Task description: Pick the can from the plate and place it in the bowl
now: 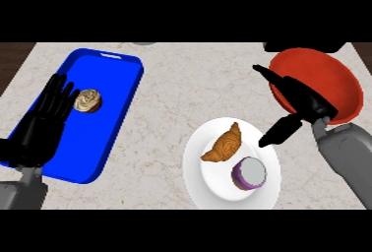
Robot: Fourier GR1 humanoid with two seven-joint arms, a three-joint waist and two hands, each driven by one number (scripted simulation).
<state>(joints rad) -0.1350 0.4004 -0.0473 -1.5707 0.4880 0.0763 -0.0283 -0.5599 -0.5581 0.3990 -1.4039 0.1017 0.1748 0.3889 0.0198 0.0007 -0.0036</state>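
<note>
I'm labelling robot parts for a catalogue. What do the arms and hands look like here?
Both forearms are plain grey casings, smooth and blocky, with no cables or markings visible. The left robot hand and right robot hand are matte black, with slender segmented fingers and a thumb.

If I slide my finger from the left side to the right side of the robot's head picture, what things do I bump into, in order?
Left hand → cupcake on the blue tray → croissant → purple can, both on the white plate → right hand → red bowl.
</note>
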